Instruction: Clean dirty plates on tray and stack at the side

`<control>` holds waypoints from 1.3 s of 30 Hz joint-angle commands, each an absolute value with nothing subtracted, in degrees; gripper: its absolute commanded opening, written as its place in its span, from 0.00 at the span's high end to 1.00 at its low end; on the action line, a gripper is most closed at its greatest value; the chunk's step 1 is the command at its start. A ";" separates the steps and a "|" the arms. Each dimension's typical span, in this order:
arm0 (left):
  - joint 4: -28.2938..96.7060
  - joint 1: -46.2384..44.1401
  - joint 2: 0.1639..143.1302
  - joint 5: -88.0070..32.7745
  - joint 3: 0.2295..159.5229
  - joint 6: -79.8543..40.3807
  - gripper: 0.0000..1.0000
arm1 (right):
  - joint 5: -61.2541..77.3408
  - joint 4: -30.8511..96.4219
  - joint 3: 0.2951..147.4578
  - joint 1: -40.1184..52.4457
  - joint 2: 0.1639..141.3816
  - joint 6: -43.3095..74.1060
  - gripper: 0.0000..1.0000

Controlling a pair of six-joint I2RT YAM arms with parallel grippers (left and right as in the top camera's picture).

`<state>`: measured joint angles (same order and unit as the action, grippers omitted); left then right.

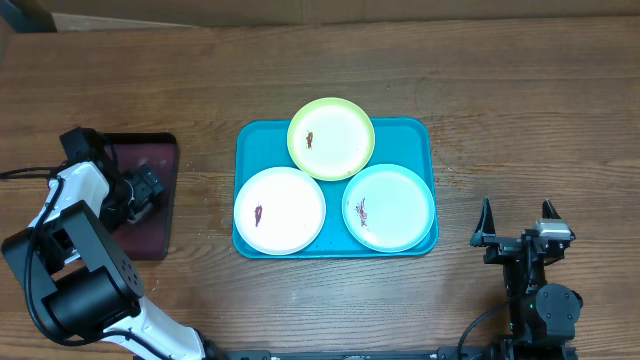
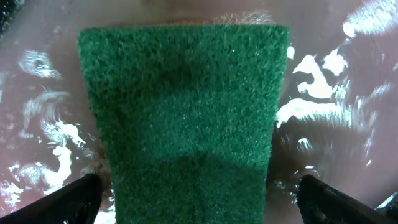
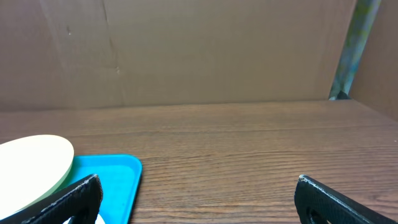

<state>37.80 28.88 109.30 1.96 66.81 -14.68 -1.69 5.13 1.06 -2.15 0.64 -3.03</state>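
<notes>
My left tool (image 2: 202,199), spread, straddles the green pad (image 2: 186,106), seemingly on the maroon tray (image 1: 155,160); I should lower squarely and pinch its sides. My right tool (image 3: 199,199) is spread; the plates (image 1: 331,138) sit on the blue tray (image 1: 420,135).

Robot lab bench, wood-grain table (image 1: 400,60), plain cardboard backdrop (image 3: 217,50), left arm (image 1: 75,255) and right arm (image 1: 535,300) at its edge

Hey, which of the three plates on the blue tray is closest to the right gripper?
The aqua-rimmed plate, on the tray's right side toward the right gripper; the white-rimmed plate and lime-green-rimmed plate sit farther left.
</notes>
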 commanded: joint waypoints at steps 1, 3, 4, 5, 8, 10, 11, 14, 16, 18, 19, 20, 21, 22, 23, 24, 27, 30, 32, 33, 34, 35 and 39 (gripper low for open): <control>39.77 28.93 112.20 -2.76 64.42 -15.49 0.19 | -1.63 4.75 0.45 -1.83 0.16 -3.05 0.00; 39.90 28.93 112.20 -3.68 64.42 -15.49 0.34 | -1.63 4.75 0.47 -1.83 0.19 -3.05 0.00; 39.81 28.93 112.20 -3.70 64.42 -15.49 0.45 | -1.63 4.75 0.45 -1.83 0.19 -3.07 0.00; 39.75 28.93 112.20 -3.55 64.42 -15.46 0.63 | -1.63 4.75 0.45 -1.83 0.19 -3.05 0.00; 38.94 28.95 112.20 -2.33 64.42 -15.46 0.96 | -1.63 4.75 0.45 -1.83 0.16 -3.05 0.00; 37.78 28.95 112.20 -2.31 64.42 -15.44 0.96 | -1.63 4.75 0.45 -1.83 0.16 -3.05 0.00; 37.08 28.95 112.20 -2.33 64.42 -15.44 0.91 | -1.63 4.75 0.45 -1.83 0.16 -3.05 0.00; 34.79 28.95 112.20 -2.28 64.42 -15.44 0.03 | -1.63 4.75 0.45 -1.83 0.16 -3.05 0.00; 32.49 28.95 112.20 -2.22 64.42 -15.44 0.00 | -1.63 4.75 0.45 -1.83 0.16 -3.05 0.00; 30.30 28.95 112.20 -1.32 64.42 -15.44 0.01 | -1.63 4.75 0.45 -1.83 0.19 -3.05 0.00; 29.32 28.95 112.20 -0.56 64.42 -15.42 0.00 | -1.65 4.75 0.45 -1.83 0.16 -3.07 0.00; 28.36 28.95 112.20 0.60 64.42 -15.42 0.00 | -1.63 4.75 0.45 -1.83 0.19 -3.05 0.00; 27.55 28.95 112.20 1.87 64.42 -15.44 0.00 | -1.63 4.75 0.45 -1.83 0.19 -3.05 0.00; 26.70 28.95 112.20 3.38 64.42 -15.44 0.00 | -1.63 4.75 0.45 -1.83 0.19 -3.05 0.00; 26.15 28.95 112.20 4.25 64.42 -15.44 0.00 | -1.63 4.75 0.45 -1.83 0.19 -3.05 0.00; 25.52 28.95 112.20 4.73 64.42 -15.44 0.00 | -1.63 4.75 0.45 -1.83 0.19 -3.05 0.00; 23.94 28.95 112.20 4.67 64.40 -15.44 0.13 | -1.63 4.75 0.45 -1.83 0.19 -3.07 0.00; 22.61 28.95 112.20 4.67 64.34 -15.42 0.25 | -1.63 4.75 0.45 -1.83 0.19 -3.05 0.00; 22.15 28.95 112.20 4.69 64.34 -15.42 0.31 | -1.65 4.75 0.45 -1.83 0.16 -3.05 0.00; 21.98 28.95 112.20 4.69 64.34 -15.44 0.43 | -1.63 4.75 0.45 -1.83 0.19 -3.07 0.00; 21.76 28.95 112.20 4.69 64.34 -15.42 0.50 | -1.63 4.75 0.45 -1.83 0.16 -3.05 0.00; 21.56 28.95 112.20 4.69 64.34 -15.44 0.66 | -1.63 4.75 0.45 -1.83 0.19 -3.07 0.00; 21.61 28.95 112.20 4.69 64.34 -15.44 0.96 | -1.63 4.75 0.45 -1.83 0.16 -3.05 0.00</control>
